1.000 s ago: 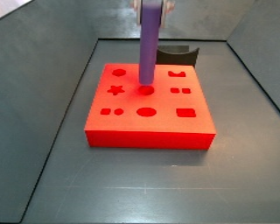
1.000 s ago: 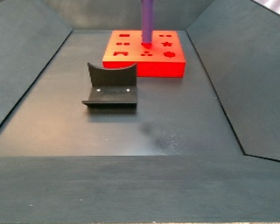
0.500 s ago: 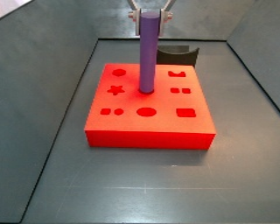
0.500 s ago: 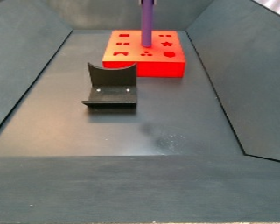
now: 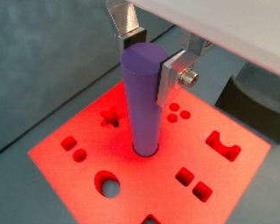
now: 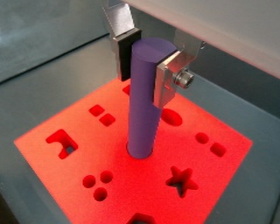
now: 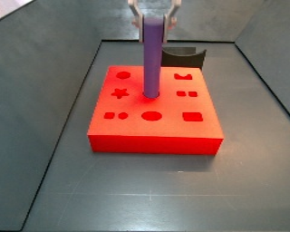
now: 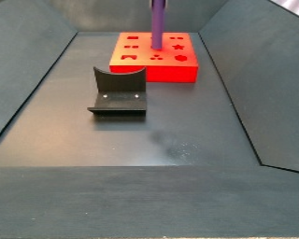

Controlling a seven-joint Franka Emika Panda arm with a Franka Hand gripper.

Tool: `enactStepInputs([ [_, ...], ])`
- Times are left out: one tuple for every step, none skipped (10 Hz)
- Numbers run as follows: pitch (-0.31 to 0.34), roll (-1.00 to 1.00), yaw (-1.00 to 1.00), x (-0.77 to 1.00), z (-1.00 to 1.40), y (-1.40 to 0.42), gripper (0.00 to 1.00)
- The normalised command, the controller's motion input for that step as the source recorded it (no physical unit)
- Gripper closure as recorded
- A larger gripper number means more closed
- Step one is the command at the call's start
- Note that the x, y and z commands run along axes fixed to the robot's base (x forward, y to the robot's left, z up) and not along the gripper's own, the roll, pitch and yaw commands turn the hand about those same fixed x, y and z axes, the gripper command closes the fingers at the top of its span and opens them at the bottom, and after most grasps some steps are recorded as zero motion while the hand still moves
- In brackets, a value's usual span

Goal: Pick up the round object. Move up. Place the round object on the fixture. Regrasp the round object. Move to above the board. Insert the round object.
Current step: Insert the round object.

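Upright and purple, standing with its lower end in a round hole of the board: the peg (image 5: 142,101), seen in both wrist views (image 6: 147,94) and both side views (image 7: 151,62) (image 8: 156,22). Clamping its upper part from two sides, the gripper (image 5: 153,63), silver finger plates (image 6: 170,76) pressing against the peg's flanks with no gap showing. Lying flat beneath, the red-orange board (image 7: 156,127), its top cut with a star (image 6: 181,181), small circles, ovals and squares. Sitting near the middle of the board's top, the occupied hole, between the star side and the square cut-outs. Resting on the dark floor in a side view, apart from the board and nearer that camera, the fixture (image 8: 117,92), an L-shaped bracket on its base plate; showing in a side view just behind the board's far edge (image 7: 184,58). Enclosing everything, grey sloping walls (image 8: 27,56).
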Motion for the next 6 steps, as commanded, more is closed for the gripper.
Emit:
enactStepInputs([
  [0.030,0.00,0.00,0.13,-0.65,-0.02,1.00],
  [0.013,0.00,0.00,0.09,-0.59,-0.01,1.00],
  [0.000,0.00,0.00,0.00,-0.64,0.00,1.00],
  [0.000,0.00,0.00,0.00,-0.61,0.00,1.00],
  [-0.076,0.00,0.00,0.00,-0.15,0.00,1.00],
  [0.000,0.00,0.00,0.00,0.00,0.00,1.00],
])
